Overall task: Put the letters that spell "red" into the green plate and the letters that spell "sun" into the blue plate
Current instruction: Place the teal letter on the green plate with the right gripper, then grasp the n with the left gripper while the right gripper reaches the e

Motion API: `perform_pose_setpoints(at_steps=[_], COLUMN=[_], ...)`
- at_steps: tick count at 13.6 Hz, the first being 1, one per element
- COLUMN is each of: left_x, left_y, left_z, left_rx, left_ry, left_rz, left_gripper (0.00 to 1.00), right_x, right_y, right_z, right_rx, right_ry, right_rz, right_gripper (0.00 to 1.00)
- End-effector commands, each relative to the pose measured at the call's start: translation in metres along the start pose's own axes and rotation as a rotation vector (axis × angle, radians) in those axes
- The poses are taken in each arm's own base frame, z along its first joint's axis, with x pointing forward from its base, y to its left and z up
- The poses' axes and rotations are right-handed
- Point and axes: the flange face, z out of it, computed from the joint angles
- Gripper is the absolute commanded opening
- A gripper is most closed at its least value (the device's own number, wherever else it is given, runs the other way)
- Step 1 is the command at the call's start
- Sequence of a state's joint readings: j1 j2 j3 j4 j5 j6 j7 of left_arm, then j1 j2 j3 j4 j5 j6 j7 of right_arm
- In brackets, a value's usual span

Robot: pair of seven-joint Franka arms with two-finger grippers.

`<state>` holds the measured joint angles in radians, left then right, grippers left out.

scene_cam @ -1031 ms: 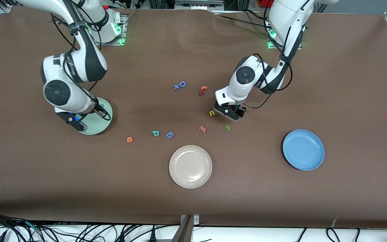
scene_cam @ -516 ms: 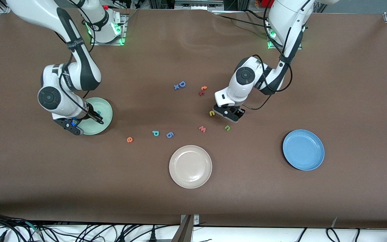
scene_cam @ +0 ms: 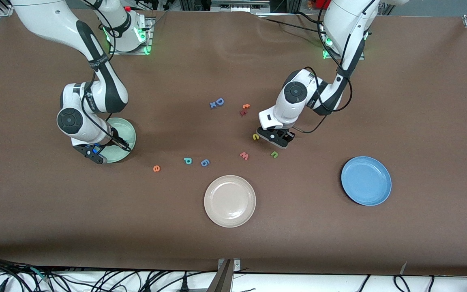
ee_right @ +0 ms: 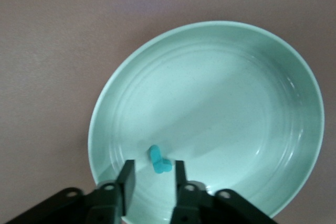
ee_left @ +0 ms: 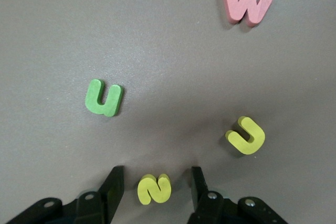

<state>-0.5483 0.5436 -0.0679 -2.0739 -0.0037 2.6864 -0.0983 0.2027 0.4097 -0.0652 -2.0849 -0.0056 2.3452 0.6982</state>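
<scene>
In the front view we cannot see the yellow "s" [ee_left: 154, 189]; the left hand [scene_cam: 274, 138] covers it. The right arm hides part of the green plate [scene_cam: 125, 134], and both wrist views crop their hands.

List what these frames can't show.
- Yellow "s": in the front view it is hidden under the left gripper. Only the left wrist view shows it.
- Teal "r": in the front view it is hidden by the right gripper over the green plate.
- Dark red piece beside the orange "t": too small to read in the front view.
</scene>
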Motion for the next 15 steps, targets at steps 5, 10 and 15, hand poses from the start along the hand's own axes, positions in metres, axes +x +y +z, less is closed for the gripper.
perform_pose_setpoints(at_steps=[5,10,15], left_x=[0.001,-0.003,-0.005], left_y=[-0.006,-0.006,-0.006], left_z=[-0.001,0.001,0.003], left_rx=[0.015,0.014,0.014], left_ry=[-0.021,-0.03,-0.035], left_rz=[-0.011,-0.013,-0.026], left_gripper=[0.49,0.46,0.38], right_x=[0.006,0.007,0.012], right_y=[-0.056,-0.114,-0.128], right_z=[-0.09,-0.067,-0.017], right_rx=[0.167,0.181,0.205], right_ry=[0.008,0.038,0.086], right_rz=[0.02,0.031,0.036], right_gripper=[0.64,0.83,0.86])
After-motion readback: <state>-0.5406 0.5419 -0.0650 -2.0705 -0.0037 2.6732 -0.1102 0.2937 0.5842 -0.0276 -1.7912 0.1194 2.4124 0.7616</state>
